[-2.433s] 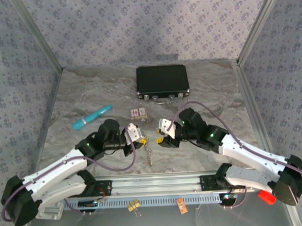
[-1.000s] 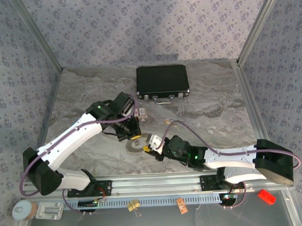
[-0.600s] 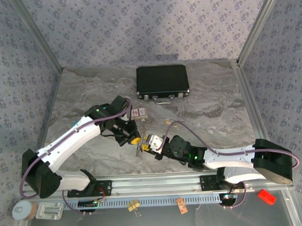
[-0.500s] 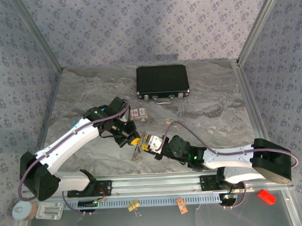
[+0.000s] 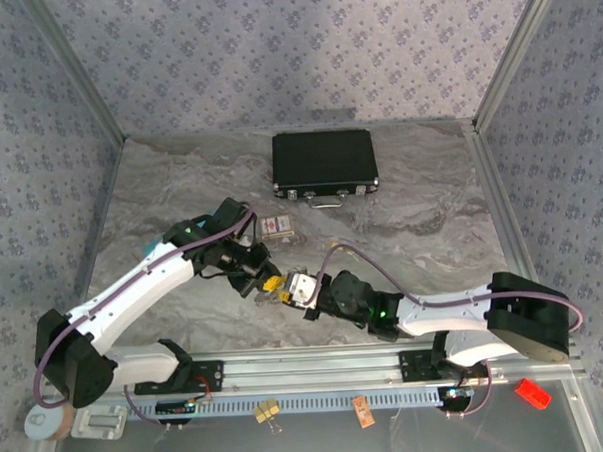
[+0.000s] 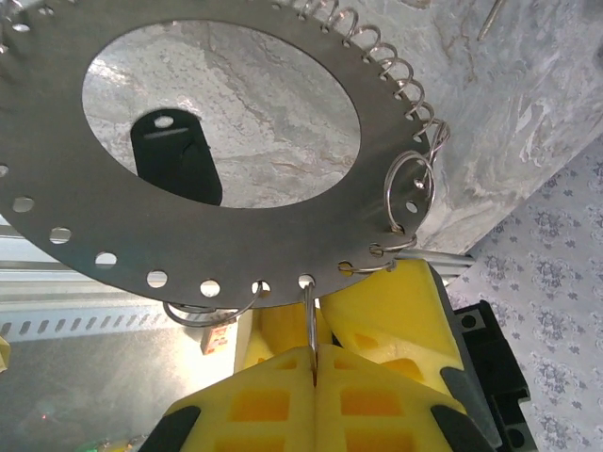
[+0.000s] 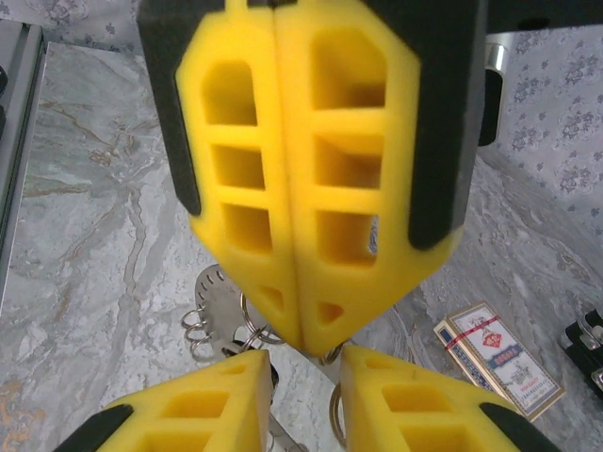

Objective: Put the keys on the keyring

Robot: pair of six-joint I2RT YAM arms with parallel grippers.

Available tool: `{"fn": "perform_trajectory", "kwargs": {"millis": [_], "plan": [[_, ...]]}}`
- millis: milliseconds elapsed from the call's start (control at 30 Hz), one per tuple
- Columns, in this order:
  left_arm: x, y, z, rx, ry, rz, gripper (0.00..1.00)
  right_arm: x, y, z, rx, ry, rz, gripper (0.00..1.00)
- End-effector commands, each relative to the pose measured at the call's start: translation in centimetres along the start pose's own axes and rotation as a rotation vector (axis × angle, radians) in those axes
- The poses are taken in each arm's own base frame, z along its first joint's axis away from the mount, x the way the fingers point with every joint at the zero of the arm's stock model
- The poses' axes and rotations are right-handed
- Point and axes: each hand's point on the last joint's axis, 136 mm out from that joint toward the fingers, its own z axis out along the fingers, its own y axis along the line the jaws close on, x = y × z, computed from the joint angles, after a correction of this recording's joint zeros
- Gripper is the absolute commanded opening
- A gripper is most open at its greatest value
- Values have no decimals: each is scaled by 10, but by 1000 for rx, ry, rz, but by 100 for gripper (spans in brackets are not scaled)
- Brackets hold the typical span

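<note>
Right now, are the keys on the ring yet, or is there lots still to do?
Done: nothing yet; no key shows on the loop. In hand: the left end effector is shut on the thin keyring, which hangs from a holed metal disc, and the right end effector is open close by. Left: picking up keys and threading them on.

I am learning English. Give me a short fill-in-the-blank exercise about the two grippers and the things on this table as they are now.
1. The left gripper is ___ on a wire ring that hangs from the perforated metal disc.
2. The right gripper has its jaws ___.
3. The case near the back wall is ___ in colour.
4. The card box is red and ___.
Missing words: shut; open; black; white.
</note>
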Motion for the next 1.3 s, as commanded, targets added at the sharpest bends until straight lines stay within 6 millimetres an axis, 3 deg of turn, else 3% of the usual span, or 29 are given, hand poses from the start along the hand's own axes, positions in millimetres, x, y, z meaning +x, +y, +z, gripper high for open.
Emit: {"fn": "perform_trajectory", "kwargs": {"millis": [0,133,400,433,500,567,633,733,867,967,1100,1267], "plan": [[7,-4,-6,39,25,-46,0,-23,-6,5,15,-66,-11,25],[8,-5,-7,44,27,-54,0,-22,-7,8,17,-65,-12,20],[7,-3,-8,81,13,-84,0,-22,-11,11,39,-65,1,0],[5,-3,-10,92,-3,-80,8,-22,-12,10,39,-64,4,0],[-7,-4,-18,115,-77,-36,37,-21,-12,8,38,-60,11,0],[-30,-7,-39,140,-229,44,59,-17,-12,5,29,-49,19,0],[-53,-17,-64,177,-404,181,68,-12,-12,2,8,-36,35,0],[-80,-32,-95,177,-673,475,69,-7,-10,-2,-54,-21,61,0],[-89,-51,-111,172,-896,924,66,-6,-14,-8,-112,-12,91,0],[-74,-60,-103,209,-958,1286,63,-9,-18,-13,-162,-17,124,0],[-40,-49,-76,243,-911,1763,60,-12,-27,-19,-218,-19,166,0],[-15,-35,-50,324,-814,2023,51,-17,-26,-27,-294,-7,158,0]]}}
